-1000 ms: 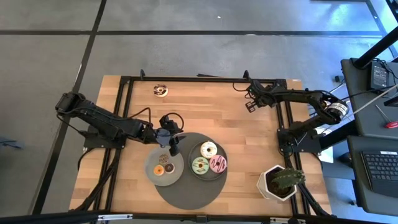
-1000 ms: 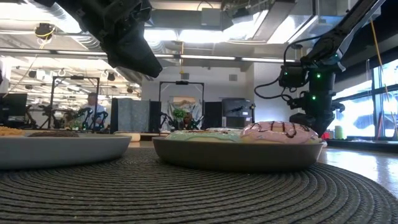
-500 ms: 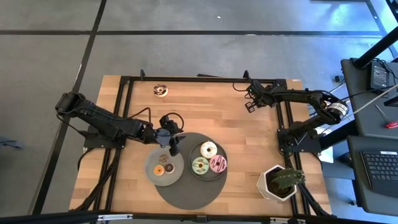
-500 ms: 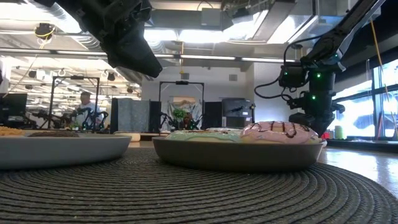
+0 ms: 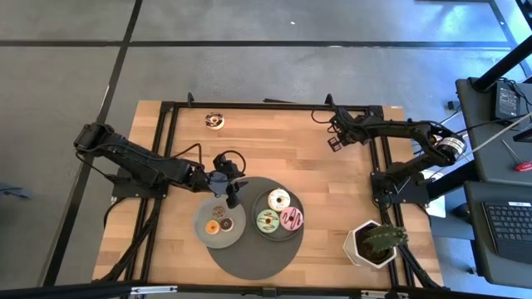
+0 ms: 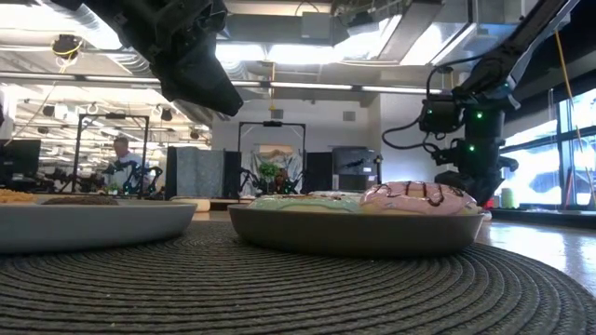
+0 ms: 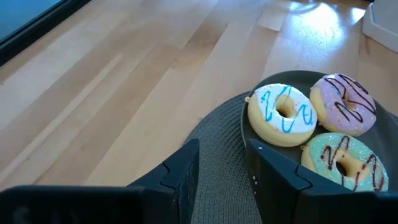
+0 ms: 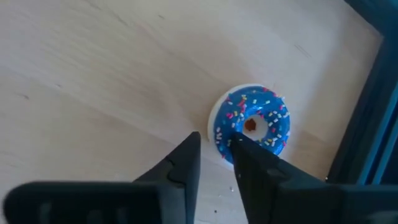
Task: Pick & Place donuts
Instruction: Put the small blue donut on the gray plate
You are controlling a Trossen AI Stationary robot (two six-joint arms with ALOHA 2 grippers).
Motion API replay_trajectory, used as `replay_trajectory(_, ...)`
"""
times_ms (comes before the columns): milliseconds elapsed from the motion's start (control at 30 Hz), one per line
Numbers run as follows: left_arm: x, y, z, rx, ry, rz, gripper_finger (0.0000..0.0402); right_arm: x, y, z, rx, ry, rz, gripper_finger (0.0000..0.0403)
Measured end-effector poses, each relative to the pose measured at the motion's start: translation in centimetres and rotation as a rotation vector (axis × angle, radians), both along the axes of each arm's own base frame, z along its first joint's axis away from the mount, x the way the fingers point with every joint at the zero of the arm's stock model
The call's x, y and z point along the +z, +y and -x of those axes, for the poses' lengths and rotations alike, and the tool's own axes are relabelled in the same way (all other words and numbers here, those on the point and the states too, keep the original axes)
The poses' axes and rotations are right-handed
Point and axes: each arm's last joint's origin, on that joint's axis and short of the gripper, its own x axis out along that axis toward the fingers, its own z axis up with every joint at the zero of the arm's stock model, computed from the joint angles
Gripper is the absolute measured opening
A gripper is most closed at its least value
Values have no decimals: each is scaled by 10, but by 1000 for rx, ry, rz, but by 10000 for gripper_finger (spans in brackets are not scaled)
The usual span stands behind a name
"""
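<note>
My left gripper (image 5: pixel 232 198) (image 7: pixel 222 152) is open above the far edge of the left grey plate (image 5: pixel 208 237), which holds small orange (image 5: pixel 213 227) and brown (image 5: pixel 225 223) donuts. The right plate (image 5: pixel 281 235) carries a cream donut (image 7: pixel 283 114), a pink one (image 7: pixel 344 102) and a green one (image 7: pixel 341 160). My right gripper (image 5: pixel 335 143) (image 8: pixel 216 146) is open, pointing down over a blue sprinkled donut (image 8: pixel 254 124) that lies flat on the wood near the table's far right. A chocolate-and-white donut (image 5: pixel 214 121) lies by the far edge. My right gripper comes at the blue donut from above, and one finger (image 8: pixel 249 165) overlaps the donut's rim (image 8: pixel 222 134) in the right wrist view. Whether it touches the donut I cannot tell.
Both plates sit on a round dark woven mat (image 5: pixel 249 257) at the table's near middle. A white pot with a green plant (image 5: pixel 371 243) stands at the near right corner. Black frame rails (image 5: pixel 170 133) run along the table's sides. Bare wood lies between the mat and the far edge.
</note>
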Motion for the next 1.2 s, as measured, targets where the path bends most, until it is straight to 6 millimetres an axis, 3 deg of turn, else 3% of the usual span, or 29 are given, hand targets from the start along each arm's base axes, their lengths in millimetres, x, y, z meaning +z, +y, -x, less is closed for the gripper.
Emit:
replay_trajectory(233, 0, 0, 0, 1, 0, 0, 127, -1, 0, 0, 17, 5, 4, 108)
replay_trajectory(633, 0, 0, 0, 1, 0, 0, 128, -1, -1, 1, 29, 53, 33, 8)
replay_trajectory(933, 0, 0, 0, 0, 0, 0, 127, 2, 1, 1, 54, 91, 10, 5)
replay_trajectory(1200, 0, 0, 0, -24, 15, -25, 128, 16, 9, -15, 98, 94, -2, 4)
